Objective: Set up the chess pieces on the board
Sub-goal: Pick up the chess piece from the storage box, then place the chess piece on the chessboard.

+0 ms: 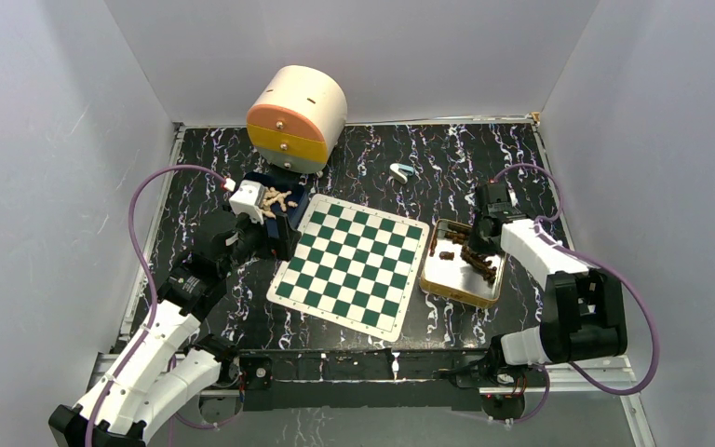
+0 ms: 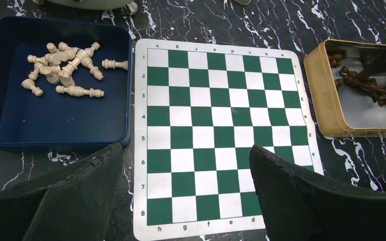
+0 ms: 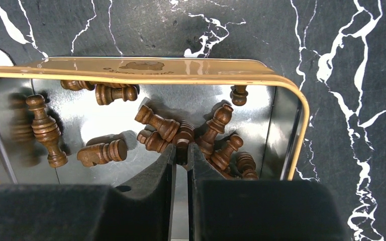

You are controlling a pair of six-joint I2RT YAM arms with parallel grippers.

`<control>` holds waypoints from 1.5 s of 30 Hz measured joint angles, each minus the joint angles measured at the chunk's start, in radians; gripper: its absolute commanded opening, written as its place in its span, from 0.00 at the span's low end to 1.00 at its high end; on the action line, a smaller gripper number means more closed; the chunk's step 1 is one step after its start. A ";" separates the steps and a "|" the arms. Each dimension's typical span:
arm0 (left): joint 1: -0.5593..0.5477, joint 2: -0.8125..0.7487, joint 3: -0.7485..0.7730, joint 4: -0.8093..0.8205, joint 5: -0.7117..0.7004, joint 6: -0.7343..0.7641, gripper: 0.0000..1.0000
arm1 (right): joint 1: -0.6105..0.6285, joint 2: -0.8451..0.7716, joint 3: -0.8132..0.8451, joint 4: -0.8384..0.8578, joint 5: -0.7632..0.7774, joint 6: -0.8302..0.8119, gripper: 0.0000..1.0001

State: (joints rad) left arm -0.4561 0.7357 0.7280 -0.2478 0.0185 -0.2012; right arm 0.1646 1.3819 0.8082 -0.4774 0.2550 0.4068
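Nearest us, low in the right wrist view, the right gripper is pinching its jaws together on a dark piece mid-frame in the gold tin, so we are judging a pickup is under way; next we are needing a straight lift clear of the heap, then a carry to the board. The left gripper is hanging wide apart, empty, by the board's left edge. We are counting one bare board, roughly eleven dark pieces in the tin, and, upper left in the left wrist view, about ten pale pieces in one blue tray
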 measured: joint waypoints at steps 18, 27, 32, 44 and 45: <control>-0.004 0.000 0.000 -0.002 -0.024 0.001 0.93 | 0.019 -0.151 0.151 -0.170 0.007 -0.017 0.11; -0.004 0.003 0.000 -0.008 -0.029 -0.009 0.88 | 0.058 -0.206 0.159 -0.219 -0.103 -0.017 0.10; -0.004 0.028 0.000 0.004 0.048 -0.080 0.78 | 0.105 -0.262 0.159 -0.221 -0.232 0.001 0.09; -0.005 0.248 0.025 0.163 0.380 -0.410 0.51 | 0.352 -0.331 0.114 -0.080 -0.434 0.158 0.07; -0.007 0.275 0.026 0.177 0.407 -0.436 0.50 | 0.376 -0.327 0.109 -0.066 -0.439 0.171 0.07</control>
State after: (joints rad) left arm -0.4633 1.0103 0.7536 -0.0711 0.4252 -0.6376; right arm 0.5407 1.0546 0.9176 -0.5430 -0.1844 0.5777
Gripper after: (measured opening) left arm 0.539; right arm 0.182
